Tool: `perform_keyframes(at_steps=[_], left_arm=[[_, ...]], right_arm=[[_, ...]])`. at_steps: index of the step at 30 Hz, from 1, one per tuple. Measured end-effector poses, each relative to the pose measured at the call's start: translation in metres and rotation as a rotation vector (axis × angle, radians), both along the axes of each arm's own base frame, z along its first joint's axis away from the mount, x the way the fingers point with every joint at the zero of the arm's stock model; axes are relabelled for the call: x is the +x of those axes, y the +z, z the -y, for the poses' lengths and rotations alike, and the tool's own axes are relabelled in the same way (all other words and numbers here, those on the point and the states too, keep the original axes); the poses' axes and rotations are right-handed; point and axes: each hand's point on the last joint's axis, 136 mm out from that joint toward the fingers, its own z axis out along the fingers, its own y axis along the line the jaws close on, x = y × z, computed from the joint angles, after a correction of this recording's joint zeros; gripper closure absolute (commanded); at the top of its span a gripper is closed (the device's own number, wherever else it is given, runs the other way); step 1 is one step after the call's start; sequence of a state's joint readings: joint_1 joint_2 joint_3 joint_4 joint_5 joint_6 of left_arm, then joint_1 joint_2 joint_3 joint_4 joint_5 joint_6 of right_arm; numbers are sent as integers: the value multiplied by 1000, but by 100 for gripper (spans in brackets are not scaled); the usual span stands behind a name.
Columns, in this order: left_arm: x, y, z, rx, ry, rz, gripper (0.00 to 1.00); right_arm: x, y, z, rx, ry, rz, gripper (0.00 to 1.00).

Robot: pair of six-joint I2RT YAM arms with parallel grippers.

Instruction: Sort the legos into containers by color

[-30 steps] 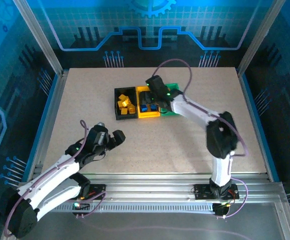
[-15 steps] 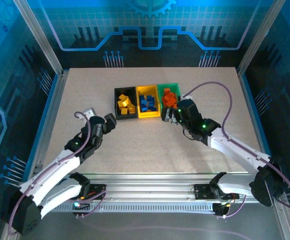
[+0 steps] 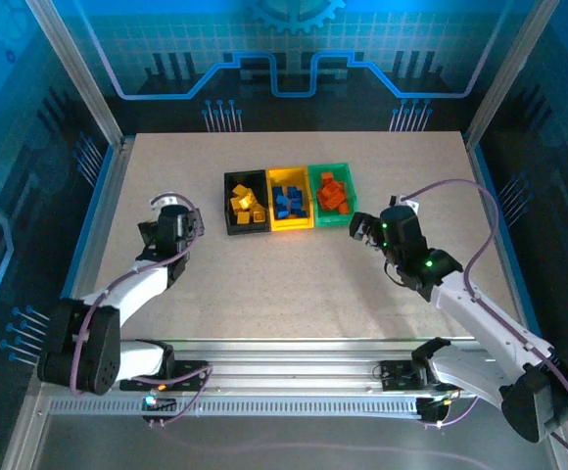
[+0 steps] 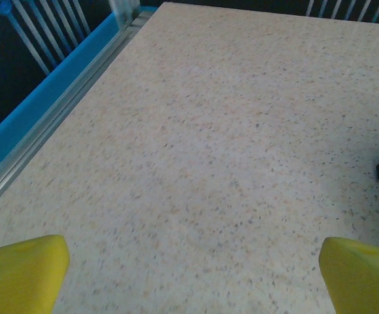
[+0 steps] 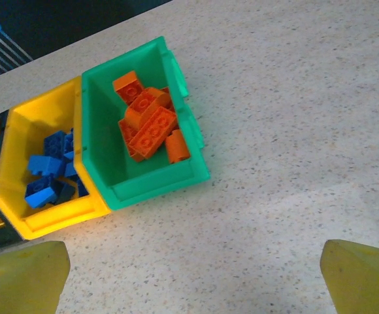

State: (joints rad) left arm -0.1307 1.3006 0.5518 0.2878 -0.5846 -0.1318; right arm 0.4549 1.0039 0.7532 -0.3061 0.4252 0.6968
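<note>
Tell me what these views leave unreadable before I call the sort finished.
- Top view: brick counts in the black plastic bin, yellow plastic bin and green plastic bin; the bricks are too small and piled.
- Right wrist view: black bin cut off by the left edge; lower orange bricks hidden under upper ones.
- Left wrist view: dark corner, likely the black bin, cut by the right edge.
- Top view: tabletop under left arm and right arm.

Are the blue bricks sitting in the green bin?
No, the blue bricks lie in the yellow bin, while the green bin holds orange bricks.
</note>
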Motion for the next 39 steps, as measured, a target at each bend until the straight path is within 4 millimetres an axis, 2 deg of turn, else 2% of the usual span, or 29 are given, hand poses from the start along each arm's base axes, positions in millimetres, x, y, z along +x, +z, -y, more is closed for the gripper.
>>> perform_keyframes(at_steps=[3,5,9,15,17,19,22,29,34,39], left_arm=[[8,-15,7,20,-58,21,1],[12,-29,10,30,-88,5,1],[21,-42,16,28,-133,12,1],[24,-36,10,-18,-165,103,1],[18,-45,10,-27,-177,100,1],[17,-48,13,-34,-192,98,1],[19,-43,15,-39,-203,124,1],[23,-35,16,-40,-212,161,1],[23,-34,17,-42,-216,165,1],[23,-34,17,-43,-218,165,1]], right_arm=[[3,2,16,-17,-49,10,0],[3,5,34,-43,-106,33,0],[0,-2,65,-155,-137,108,0],[5,-41,112,-316,-156,152,0],[14,-56,121,-338,-145,132,0],[26,-68,119,-351,-102,120,0],[40,-89,108,-359,-21,103,0],[61,-123,95,-378,77,69,0],[71,-121,81,-390,151,116,0],[75,-113,78,-394,162,153,0]])
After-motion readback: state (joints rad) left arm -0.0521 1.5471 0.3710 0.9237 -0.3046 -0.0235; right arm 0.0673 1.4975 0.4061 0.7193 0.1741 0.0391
